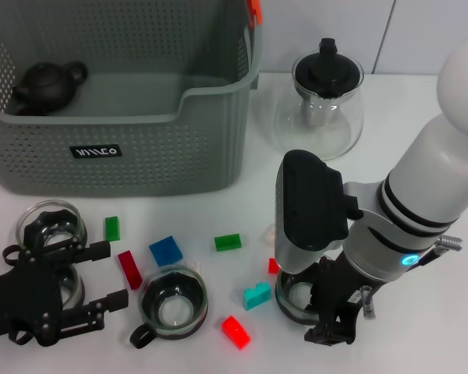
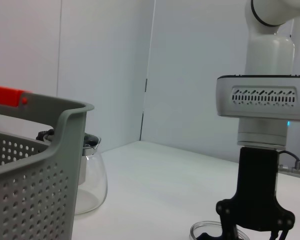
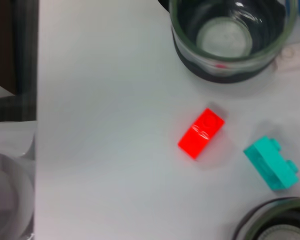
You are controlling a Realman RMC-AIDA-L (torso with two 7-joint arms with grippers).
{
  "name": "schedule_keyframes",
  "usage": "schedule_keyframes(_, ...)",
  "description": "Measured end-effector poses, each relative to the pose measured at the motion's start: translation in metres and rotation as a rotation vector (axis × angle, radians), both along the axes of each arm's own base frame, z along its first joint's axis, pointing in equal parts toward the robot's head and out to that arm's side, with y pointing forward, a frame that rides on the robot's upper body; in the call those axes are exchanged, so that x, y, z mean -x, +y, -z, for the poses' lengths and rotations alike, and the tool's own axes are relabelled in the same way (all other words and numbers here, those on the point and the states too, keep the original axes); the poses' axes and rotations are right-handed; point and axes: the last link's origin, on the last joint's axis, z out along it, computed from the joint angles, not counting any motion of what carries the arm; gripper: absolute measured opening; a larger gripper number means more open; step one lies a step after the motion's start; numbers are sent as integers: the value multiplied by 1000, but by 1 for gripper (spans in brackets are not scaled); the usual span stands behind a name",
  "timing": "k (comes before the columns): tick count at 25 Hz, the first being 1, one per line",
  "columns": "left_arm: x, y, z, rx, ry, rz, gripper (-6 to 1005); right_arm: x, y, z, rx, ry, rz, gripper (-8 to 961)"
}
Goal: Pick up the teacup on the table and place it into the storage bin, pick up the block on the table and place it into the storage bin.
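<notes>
Glass teacups with dark bases stand on the white table: one in the middle front (image 1: pixel 174 304) (image 3: pixel 235 35), two at the left (image 1: pixel 51 224), and one (image 1: pixel 296 298) (image 3: pixel 275 222) half hidden beneath my right gripper (image 1: pixel 330 318) (image 2: pixel 255 222), which hangs right over it. Small blocks lie scattered between them: green (image 1: pixel 112 227), dark red (image 1: pixel 129 269), blue (image 1: pixel 165 251), green (image 1: pixel 228 242), teal (image 1: pixel 257 294) (image 3: pixel 271 162) and red (image 1: pixel 235 331) (image 3: pixel 201 132). The grey storage bin (image 1: pixel 140 156) (image 2: pixel 35 190) stands at the back left. My left gripper (image 1: pixel 109 276) is open at the front left, holding nothing.
A dark teapot (image 1: pixel 48 84) sits inside the bin. A glass teapot with a black lid (image 1: pixel 321 101) (image 2: pixel 90 175) stands right of the bin at the back. The bulky right arm (image 1: pixel 421 195) (image 2: pixel 264 95) reaches in from the right.
</notes>
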Motion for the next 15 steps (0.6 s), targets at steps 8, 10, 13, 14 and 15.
schedule_keyframes(8,0,0,0,0,2,-1,732,4,-1,-10,13,13,34,189)
schedule_keyframes(10,0,0,0,0,2,-1,732,7,0,-17,19,30,48,141)
schedule_keyframes(13,0,0,0,0,2,-1,732,19,5,-41,27,116,77,83)
schedule_keyframes(14,0,0,0,0,2,0,732,26,7,-53,25,177,94,64)
schedule_keyframes(15,0,0,0,1,2,0,732,30,11,-62,12,224,104,64)
